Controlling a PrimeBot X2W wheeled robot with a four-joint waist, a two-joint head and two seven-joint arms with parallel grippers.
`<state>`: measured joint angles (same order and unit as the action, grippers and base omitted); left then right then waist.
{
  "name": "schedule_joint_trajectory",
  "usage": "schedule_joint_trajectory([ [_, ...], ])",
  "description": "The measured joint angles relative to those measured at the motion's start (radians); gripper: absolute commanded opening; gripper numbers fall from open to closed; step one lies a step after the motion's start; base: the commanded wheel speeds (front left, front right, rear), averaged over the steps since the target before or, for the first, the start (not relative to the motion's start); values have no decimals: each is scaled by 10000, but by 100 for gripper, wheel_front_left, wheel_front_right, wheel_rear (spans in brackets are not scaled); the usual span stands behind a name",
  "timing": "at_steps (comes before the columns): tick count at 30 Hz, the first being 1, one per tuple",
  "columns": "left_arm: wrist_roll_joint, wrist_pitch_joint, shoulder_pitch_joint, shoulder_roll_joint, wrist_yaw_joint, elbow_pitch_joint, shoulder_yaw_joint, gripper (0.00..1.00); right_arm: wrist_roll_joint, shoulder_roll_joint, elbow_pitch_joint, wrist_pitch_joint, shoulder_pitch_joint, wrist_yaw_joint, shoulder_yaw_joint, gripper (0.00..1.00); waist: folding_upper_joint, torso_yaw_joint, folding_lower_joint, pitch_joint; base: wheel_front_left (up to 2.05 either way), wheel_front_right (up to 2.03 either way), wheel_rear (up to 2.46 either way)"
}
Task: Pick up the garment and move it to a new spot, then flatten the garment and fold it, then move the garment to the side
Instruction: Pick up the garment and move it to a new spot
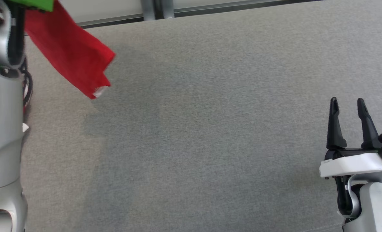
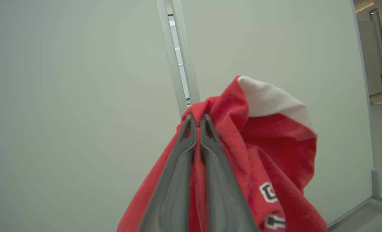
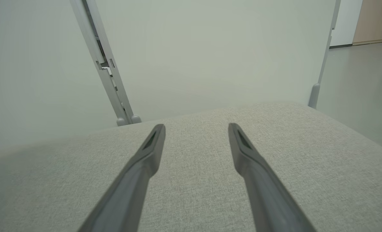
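Note:
The garment is red with a white edge and hangs in the air at the upper left of the head view, clear of the grey surface. In the left wrist view my left gripper is shut on a red fold of the garment, which drapes down to the right and shows white trim and lettered patches. My pale left arm rises along the left edge. My right gripper stands open at the lower right above the surface, with nothing between its fingers.
The grey fabric surface spreads across the head view, bare in the middle and on the right. Pale wall panels with a metal post stand behind its far edge. Floor lies past the right corner.

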<state>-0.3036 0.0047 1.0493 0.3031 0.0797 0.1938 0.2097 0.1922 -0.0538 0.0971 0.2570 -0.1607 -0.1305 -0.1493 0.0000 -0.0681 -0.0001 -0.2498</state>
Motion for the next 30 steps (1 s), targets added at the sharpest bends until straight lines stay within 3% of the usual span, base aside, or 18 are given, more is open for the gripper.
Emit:
schedule_joint_trajectory([
  [11,-186,316,-422,-1141,272,-94,1787,0,734,33,389,56,-146,0,725,100,0,-1659,0,73,0,0,0],
  [19,-510,-276,-2402,-1850,297,993,2669,0,1024,33,391,58,-132,0,1045,100,0,-2648,0,51,0,0,0],
  [25,-732,-872,-3674,-2194,261,2360,3208,0,1058,33,389,58,-153,0,1183,100,0,-2989,0,-85,0,0,0],
  [26,-807,-940,-3825,-2242,263,2631,3279,10,1058,33,389,58,-165,0,1214,100,0,-3003,0,-105,0,0,0],
  [27,-828,-972,-3947,-2263,263,2830,3352,89,1058,33,393,56,-176,0,1243,100,0,-3004,0,-114,0,0,0],
  [28,-838,-1106,-4080,-2291,263,3043,3409,100,1058,35,395,58,-188,0,1273,100,0,-2995,0,-120,0,0,0],
  [30,-874,-1292,-4211,-2326,263,3344,3551,100,1058,35,403,58,-190,0,1313,100,0,-2958,0,-118,0,0,0],
])
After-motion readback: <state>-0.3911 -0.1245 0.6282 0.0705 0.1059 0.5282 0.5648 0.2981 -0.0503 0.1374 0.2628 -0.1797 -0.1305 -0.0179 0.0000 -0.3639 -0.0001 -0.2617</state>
